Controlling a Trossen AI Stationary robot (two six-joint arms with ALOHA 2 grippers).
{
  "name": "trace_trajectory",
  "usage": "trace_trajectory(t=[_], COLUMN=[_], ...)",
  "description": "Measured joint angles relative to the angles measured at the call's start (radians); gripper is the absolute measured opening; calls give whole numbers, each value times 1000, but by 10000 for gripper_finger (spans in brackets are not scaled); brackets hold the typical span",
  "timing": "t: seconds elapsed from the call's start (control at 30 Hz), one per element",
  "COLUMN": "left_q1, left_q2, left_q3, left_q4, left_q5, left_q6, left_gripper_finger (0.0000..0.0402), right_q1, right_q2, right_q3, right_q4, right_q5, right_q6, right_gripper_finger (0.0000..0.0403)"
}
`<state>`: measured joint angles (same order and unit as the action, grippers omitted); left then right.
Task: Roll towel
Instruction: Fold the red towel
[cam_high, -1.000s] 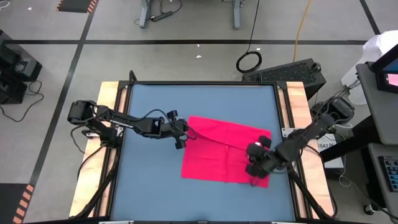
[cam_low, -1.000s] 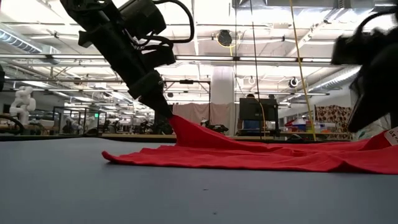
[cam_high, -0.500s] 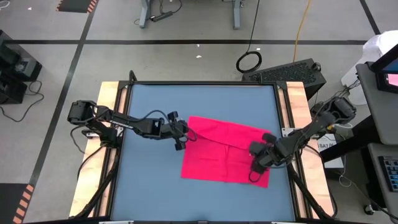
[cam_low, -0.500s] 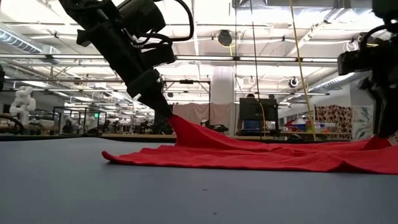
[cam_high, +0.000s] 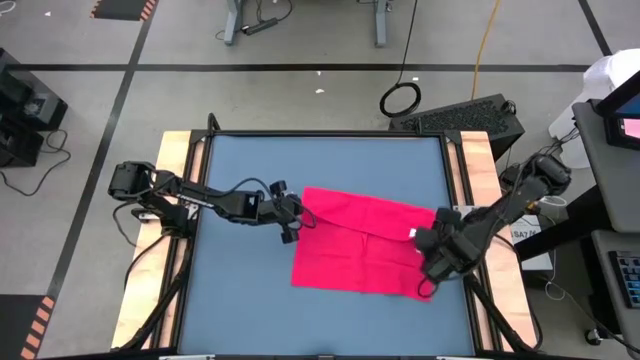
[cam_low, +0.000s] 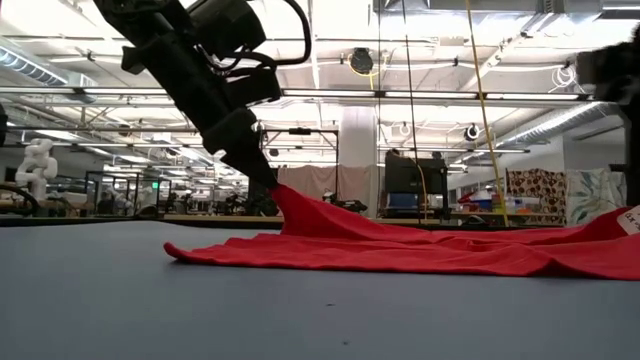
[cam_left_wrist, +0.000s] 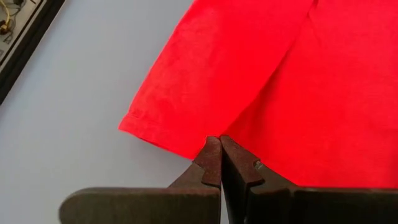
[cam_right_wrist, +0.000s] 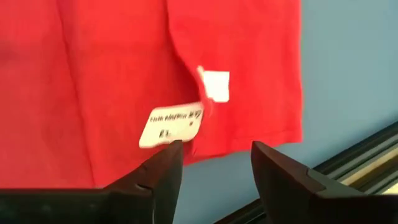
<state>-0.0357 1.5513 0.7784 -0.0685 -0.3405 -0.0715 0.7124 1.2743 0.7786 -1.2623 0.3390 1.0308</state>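
Towel (cam_high: 362, 246) lies mid-table toward the right side, mostly flat, one fold. Left gripper (cam_high: 293, 214) pinches its left corner, lifted into a peak. Right gripper (cam_right_wrist: 211, 163) hovers, fingers apart, empty, over the tag (cam_right_wrist: 176, 123). Likely light, limp, creasing easily; best gripped at corners or hem.

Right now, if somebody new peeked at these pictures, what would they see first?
First comes the bright red-pink cloth towel, spread flat in the middle of the blue table. The left gripper pinches its left corner and lifts it into a little peak, while the right gripper hangs open above the right edge, where small white tags show.
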Motion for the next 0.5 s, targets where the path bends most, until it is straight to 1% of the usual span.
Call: trace_trajectory(t=[0.27, 0.37, 0.5], left_q1=[0, 0, 0], left_q2=[0, 0, 0], left_q3=[0, 0, 0], left_q4=[-1, 0, 0], left_q5=[1, 0, 1], left_q6=[6, 6, 6], left_gripper_finger=[0, 0, 0], right_q1=[150, 180, 193], right_q2=[0, 0, 0], right_q3=[-59, -82, -127], right_q4=[15, 51, 99], right_q5=[5, 26, 60], right_q6=[148, 183, 188], right_gripper_finger=[183, 183, 183])
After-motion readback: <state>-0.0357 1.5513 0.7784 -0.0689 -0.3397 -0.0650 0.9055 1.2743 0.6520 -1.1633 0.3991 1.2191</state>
